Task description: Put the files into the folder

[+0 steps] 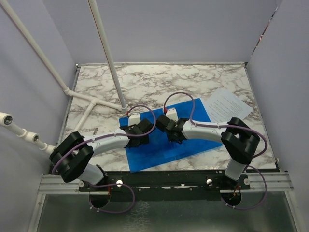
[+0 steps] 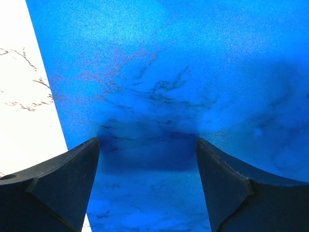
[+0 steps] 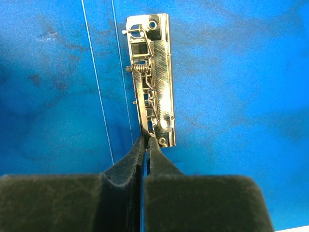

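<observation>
The left gripper (image 2: 147,145) hangs wide open over the open folder (image 1: 159,150). The right gripper (image 3: 146,139) is pinched shut at the near end of the clip (image 3: 157,72). The files (image 1: 227,105) lie just beside the folder.

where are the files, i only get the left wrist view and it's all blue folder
Observer: The files lie on the table, by the folder's right edge.
Operator: is the folder open
Observer: Yes. The right wrist view shows its inner clip bare, with no paper in it.
Operator: and on the right side
Observer: The right pincer is shut, with its tips at the clip's near end.
</observation>
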{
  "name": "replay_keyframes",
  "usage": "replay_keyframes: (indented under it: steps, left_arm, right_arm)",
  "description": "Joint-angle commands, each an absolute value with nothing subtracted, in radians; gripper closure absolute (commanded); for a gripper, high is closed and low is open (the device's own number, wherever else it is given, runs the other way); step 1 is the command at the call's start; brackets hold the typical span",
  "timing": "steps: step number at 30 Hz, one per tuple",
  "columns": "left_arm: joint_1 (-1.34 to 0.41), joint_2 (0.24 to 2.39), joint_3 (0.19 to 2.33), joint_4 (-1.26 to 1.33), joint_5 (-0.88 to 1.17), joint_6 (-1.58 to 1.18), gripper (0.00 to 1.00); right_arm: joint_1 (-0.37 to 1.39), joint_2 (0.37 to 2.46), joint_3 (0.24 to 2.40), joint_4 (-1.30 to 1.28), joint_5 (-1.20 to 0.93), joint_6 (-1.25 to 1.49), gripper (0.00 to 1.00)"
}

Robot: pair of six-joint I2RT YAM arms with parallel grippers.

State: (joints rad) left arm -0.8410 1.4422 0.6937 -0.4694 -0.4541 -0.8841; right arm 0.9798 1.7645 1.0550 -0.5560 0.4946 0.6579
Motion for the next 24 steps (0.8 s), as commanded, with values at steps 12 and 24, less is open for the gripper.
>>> replay_keyframes:
  steps: [12,24]
  left_arm:
    - [-0.886,1.583,0.688,-0.586,-0.409,-0.881,0.21]
    - [-0.912,1.508,0.575,-0.408,-0.257,-0.943,0.32]
  right_arm:
    - [0.973,1.795,0.978,-0.644,0.562,0.705,1.00]
    - [0.973,1.681,0.979,-0.630,0.520,0.684,1.00]
